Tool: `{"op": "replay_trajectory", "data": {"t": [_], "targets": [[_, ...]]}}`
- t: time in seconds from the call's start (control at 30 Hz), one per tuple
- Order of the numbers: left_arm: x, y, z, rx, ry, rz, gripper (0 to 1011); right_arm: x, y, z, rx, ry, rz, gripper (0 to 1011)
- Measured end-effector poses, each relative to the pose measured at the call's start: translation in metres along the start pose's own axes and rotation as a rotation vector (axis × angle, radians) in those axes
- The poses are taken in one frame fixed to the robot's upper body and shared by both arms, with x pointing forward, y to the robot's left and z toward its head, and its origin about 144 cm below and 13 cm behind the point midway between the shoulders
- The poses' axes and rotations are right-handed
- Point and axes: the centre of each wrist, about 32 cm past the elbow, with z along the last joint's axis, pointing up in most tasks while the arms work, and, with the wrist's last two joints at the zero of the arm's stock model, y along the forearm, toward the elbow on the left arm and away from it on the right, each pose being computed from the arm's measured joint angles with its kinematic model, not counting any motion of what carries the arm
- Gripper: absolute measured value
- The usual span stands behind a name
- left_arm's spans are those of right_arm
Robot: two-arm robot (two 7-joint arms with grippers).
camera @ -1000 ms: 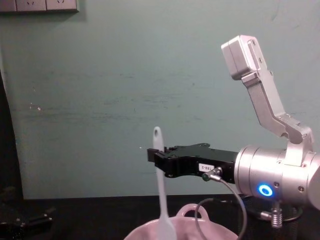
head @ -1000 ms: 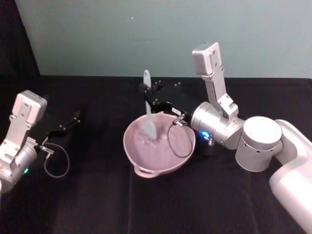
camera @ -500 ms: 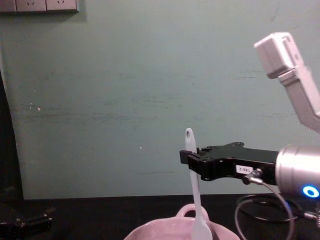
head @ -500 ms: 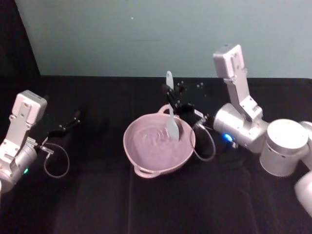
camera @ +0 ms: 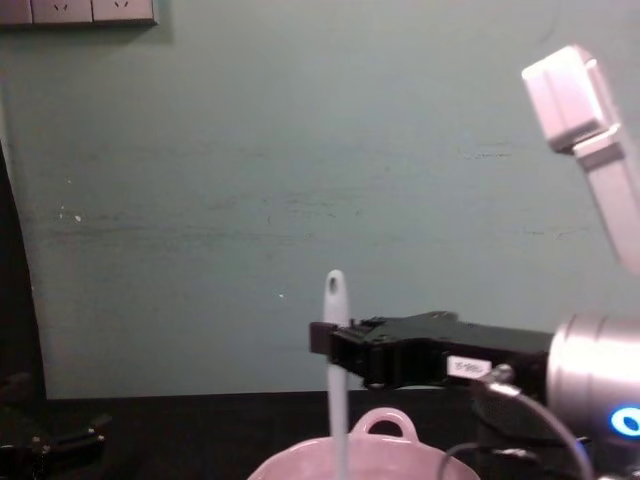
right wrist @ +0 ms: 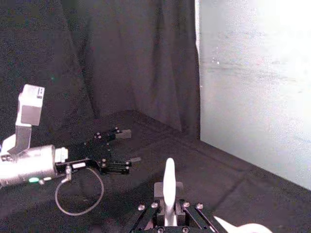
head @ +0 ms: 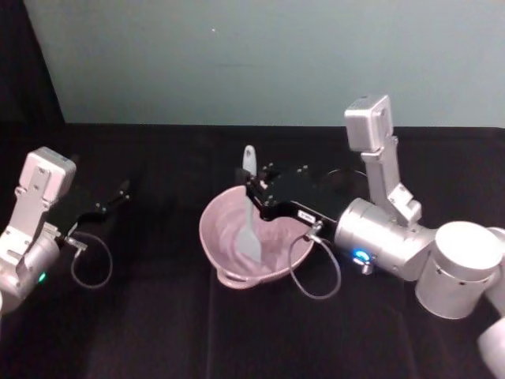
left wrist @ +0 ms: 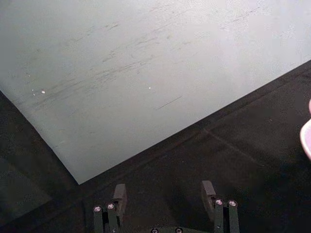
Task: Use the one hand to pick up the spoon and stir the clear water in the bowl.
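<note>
The pale pink bowl point(head: 217, 213) sits mid-table, its loop handle point(camera: 385, 425) toward the wall. The white spoon point(head: 249, 207) stands nearly upright in it, scoop end down inside the bowl and holed handle end point(camera: 334, 285) up. My right gripper point(head: 254, 189), black with a white label, reaches in from the right and is shut on the spoon's shaft point(right wrist: 168, 183). The water point(head: 272, 246) hardly shows against the pink glaze. My left gripper point(head: 118, 193) rests parked at the table's left, its fingers point(left wrist: 119, 198) open with nothing between them.
A grey cable loop point(head: 316, 272) hangs from the right wrist over the bowl's near right rim. Another loop point(head: 91, 264) lies by the left arm. The black table point(head: 252, 332) meets a teal wall point(camera: 250, 180) behind. The bowl's edge point(left wrist: 307, 138) shows in the left wrist view.
The right gripper has swept the spoon across the bowl: from the left side to the far right, then back leftward and nearer to me. The left arm has not moved.
</note>
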Motion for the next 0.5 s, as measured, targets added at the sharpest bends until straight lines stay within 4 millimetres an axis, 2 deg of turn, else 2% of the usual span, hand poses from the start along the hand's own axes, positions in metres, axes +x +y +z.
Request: {"op": "replay_trajectory", "data": {"t": [0.23, 0.5], "targets": [[0.000, 0.000, 0.000, 0.000, 0.000, 0.000, 1011, -0.002, 0.023, -0.008, 0.022, 0.035, -0.020, 119], [0.000, 0.000, 0.000, 0.000, 0.000, 0.000, 1011, 0.006, 0.048, -0.013, 0.045, 0.019, -0.095, 119]]}}
